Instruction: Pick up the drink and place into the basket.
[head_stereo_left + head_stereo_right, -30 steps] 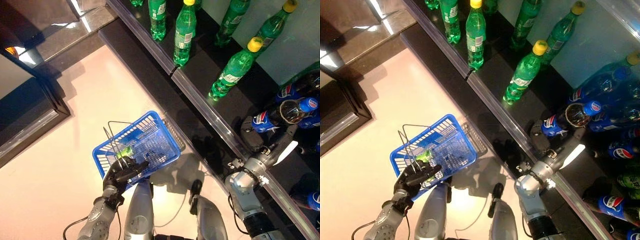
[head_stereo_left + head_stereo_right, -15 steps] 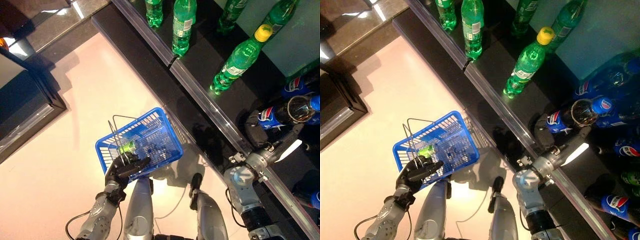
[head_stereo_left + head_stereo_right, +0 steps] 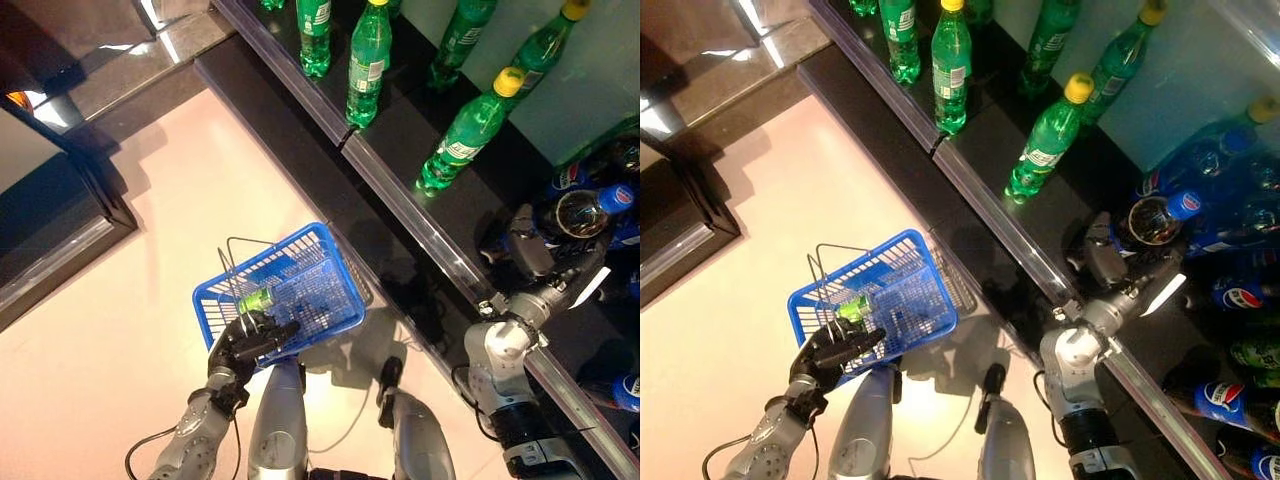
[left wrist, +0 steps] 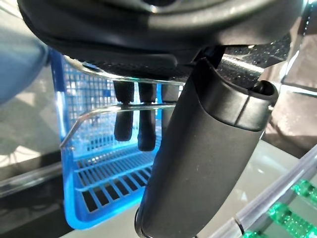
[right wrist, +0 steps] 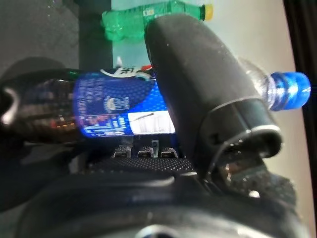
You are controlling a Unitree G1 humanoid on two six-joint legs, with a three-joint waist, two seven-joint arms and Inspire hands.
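A dark cola bottle [image 3: 580, 212] with a blue label and a blue cap stands on the black shelf at the right. My right hand [image 3: 527, 252] is against it. In the right wrist view the thumb [image 5: 208, 99] lies across the bottle [image 5: 114, 111] and the fingers are still open. My left hand [image 3: 245, 345] is shut on the thin wire handles [image 4: 99, 111] of the blue basket [image 3: 330, 300], which hangs low at the left above the floor. A small green drink [image 3: 255, 299] lies inside it.
Green bottles [image 3: 470, 130] with yellow caps stand further back on the shelf. A clear rail [image 3: 420, 225] runs along the shelf's front edge. More cola bottles [image 3: 1230, 295] crowd the far right. A dark cabinet [image 3: 60, 200] stands at the left.
My right hand has moved up the shelf and is open against the cola bottle. The view shifted a little. The blue basket hangs as before.
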